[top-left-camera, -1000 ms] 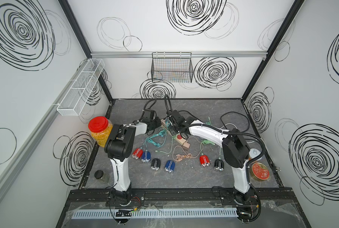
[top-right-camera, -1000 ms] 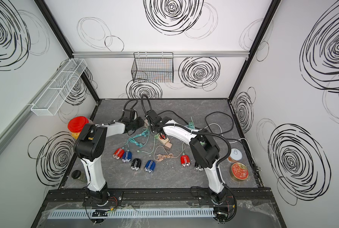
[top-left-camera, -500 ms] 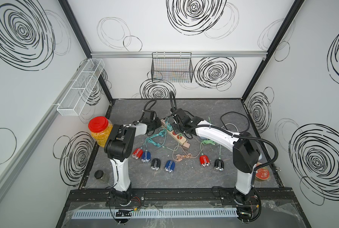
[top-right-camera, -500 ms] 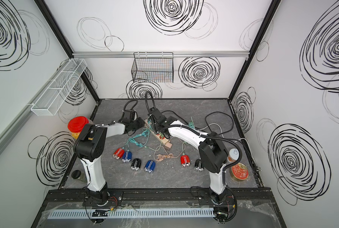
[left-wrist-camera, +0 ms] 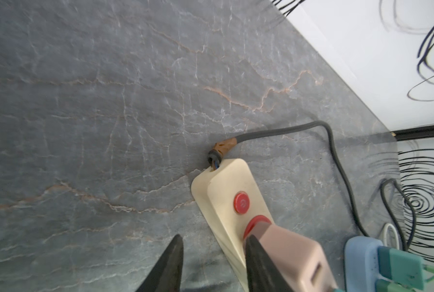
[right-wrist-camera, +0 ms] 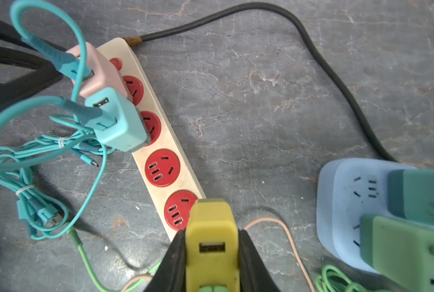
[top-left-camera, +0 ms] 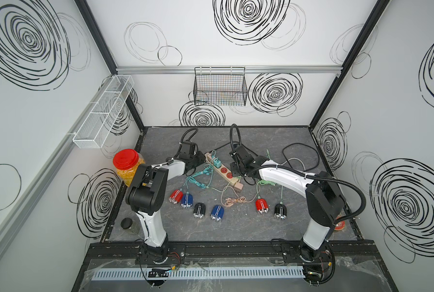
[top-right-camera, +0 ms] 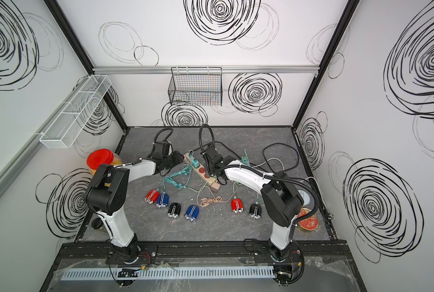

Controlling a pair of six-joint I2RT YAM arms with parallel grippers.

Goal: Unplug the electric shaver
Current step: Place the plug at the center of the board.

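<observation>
R gripper (right-wrist-camera: 211, 235) pinches yellow plug (right-wrist-camera: 212, 225) tight. Shavers (top-left-camera: 216, 212) sit in front row; a fast lift may yank one by green cord (right-wrist-camera: 80, 249). Further back, L gripper (left-wrist-camera: 214, 242), jaws apart, isn't holding cream strip (left-wrist-camera: 223, 187), so it may slide.

Yellow adapter (right-wrist-camera: 211, 242): one end cut off by the frame edge. Pink adapter (left-wrist-camera: 294, 255): likewise cut off. Red tin (top-left-camera: 339, 225): mostly hidden behind the right arm (top-left-camera: 322, 202).
</observation>
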